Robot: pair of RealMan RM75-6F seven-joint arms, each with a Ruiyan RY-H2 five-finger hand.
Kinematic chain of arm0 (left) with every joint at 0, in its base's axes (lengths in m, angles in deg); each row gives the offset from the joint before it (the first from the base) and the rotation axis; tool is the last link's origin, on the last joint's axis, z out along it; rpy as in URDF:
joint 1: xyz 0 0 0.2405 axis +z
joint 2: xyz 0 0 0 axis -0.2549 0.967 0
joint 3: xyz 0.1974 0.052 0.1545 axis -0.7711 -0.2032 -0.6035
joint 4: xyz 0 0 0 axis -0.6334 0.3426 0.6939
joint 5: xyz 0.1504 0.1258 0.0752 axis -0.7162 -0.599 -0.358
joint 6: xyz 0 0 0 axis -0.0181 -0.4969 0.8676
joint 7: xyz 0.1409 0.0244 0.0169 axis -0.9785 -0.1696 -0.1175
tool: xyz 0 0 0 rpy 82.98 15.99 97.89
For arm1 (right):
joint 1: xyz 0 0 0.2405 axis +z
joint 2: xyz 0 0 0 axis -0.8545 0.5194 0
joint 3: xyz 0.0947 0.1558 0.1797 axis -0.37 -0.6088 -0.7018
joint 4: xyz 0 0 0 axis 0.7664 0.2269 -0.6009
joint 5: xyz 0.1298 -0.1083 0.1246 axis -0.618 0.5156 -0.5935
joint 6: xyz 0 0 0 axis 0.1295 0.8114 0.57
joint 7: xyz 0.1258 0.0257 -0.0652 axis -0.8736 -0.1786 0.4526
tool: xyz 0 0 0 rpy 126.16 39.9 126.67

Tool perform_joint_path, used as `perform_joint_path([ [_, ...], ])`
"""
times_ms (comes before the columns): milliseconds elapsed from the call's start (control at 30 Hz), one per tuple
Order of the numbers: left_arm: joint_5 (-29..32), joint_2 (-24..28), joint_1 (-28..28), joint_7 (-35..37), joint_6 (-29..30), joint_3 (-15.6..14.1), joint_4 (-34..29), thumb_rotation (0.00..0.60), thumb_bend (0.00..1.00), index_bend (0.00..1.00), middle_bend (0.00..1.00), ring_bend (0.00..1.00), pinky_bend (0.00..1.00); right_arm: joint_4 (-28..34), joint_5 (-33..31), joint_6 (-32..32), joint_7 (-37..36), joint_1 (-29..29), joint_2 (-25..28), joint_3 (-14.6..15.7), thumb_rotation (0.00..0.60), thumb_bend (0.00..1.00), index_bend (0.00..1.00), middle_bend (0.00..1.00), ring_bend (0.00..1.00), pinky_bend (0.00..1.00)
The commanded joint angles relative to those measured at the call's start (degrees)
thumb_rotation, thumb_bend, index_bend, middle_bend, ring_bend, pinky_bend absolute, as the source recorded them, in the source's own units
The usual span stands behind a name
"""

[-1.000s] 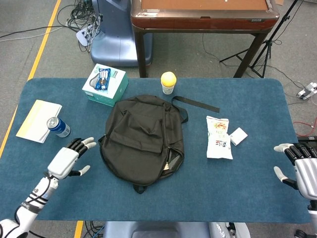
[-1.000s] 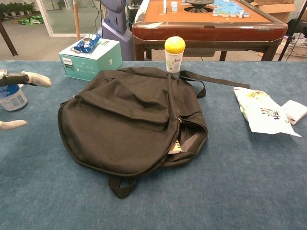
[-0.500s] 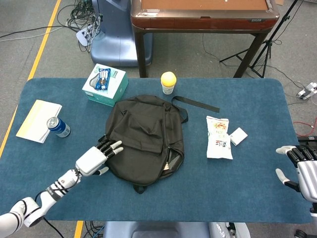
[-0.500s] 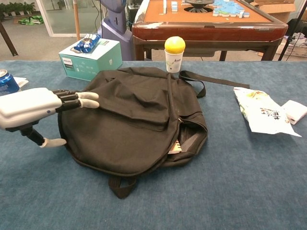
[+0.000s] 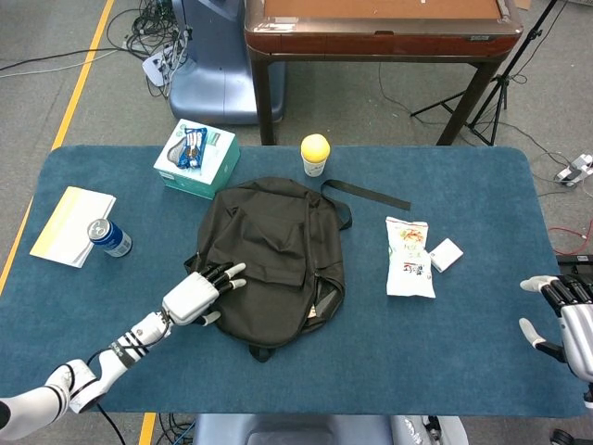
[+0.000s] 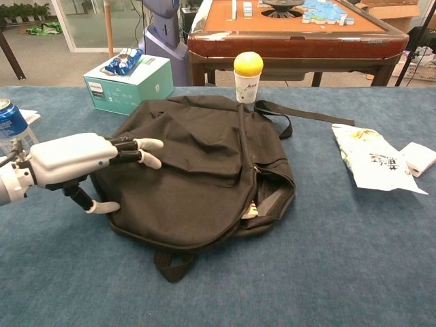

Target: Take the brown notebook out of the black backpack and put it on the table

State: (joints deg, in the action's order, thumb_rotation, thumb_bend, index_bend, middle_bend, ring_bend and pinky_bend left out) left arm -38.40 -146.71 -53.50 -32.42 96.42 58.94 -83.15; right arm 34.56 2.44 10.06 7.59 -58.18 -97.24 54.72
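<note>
1. We see a blue-covered table (image 5: 482, 232) filling most of the head view, and everything below lies on it.
2. The black backpack (image 5: 269, 250) lies flat near the middle, its strap (image 5: 366, 195) trailing toward the far right. Its side opening is unzipped at the near right edge (image 6: 262, 201).
3. Inside that opening we can make out a pale corner of something (image 6: 251, 210); we take it for the brown notebook, but too little shows to be sure. It is within the backpack, not on the table.
4. Our left hand (image 5: 199, 292) reaches over the backpack's near left edge, fingers (image 6: 143, 151) spread and stretched out above the fabric, thumb low by the bag's rim. It holds nothing; whether the fingertips touch the cloth we cannot tell.
5. Our right hand (image 5: 565, 311) sits at the far right edge of the head view, well apart from the backpack, fingers apart and empty. The chest view does not show it.
6. A teal box (image 5: 196, 159) stands just beyond the backpack's far left corner, with a blue snack packet (image 5: 190, 146) lying on top.
7. A white-and-yellow booklet (image 5: 72, 225) lies near the left edge, a blue can (image 5: 109, 236) touching its near right side.
8. A snack bag (image 5: 410, 258) lies right of the backpack, with a small white packet (image 5: 447, 254) just beside it.
9. A paper cup (image 5: 315, 156) topped by a yellow ball stands beyond the backpack.
</note>
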Motion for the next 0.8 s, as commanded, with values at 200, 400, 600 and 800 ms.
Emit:
perform_joint_path([
  [200,4.2,-1.6,-0.4,5.1,0.2,1.7,-0.5,0.600,0.30,0.37,0.03,0.06,0.08,-0.4,0.1,0.3,-0.5,-0.3,0.1,0.1,0.600,0.28,0.36,0.33,0.24,0.22],
  [400,6.3,-1.5,-0.3,8.1,0.7,2.3,-1.9,0.600,0.49,0.48,0.08,0.07,0.08,-0.9,0.1,0.1,-1.1,-0.3,-0.1,0.1,0.600,0.28,0.36,0.33,0.24,0.22],
  [600,9.6,-0.6,-0.3,9.6,-0.9,3.5,-5.9,0.600,0.70,0.60,0.12,0.10,0.08,-1.3,0.8,-0.6,-1.3,0.1,-0.3,0.2,0.600,0.28,0.36,0.33,0.24,0.22],
  [800,14.4,0.8,0.2,9.0,-2.1,6.1,-11.7,0.600,0.79,0.70,0.18,0.13,0.08,-1.3,2.3,-2.0,-1.4,0.9,0.1,0.9,0.600,0.28,0.36,0.33,0.24,0.22],
])
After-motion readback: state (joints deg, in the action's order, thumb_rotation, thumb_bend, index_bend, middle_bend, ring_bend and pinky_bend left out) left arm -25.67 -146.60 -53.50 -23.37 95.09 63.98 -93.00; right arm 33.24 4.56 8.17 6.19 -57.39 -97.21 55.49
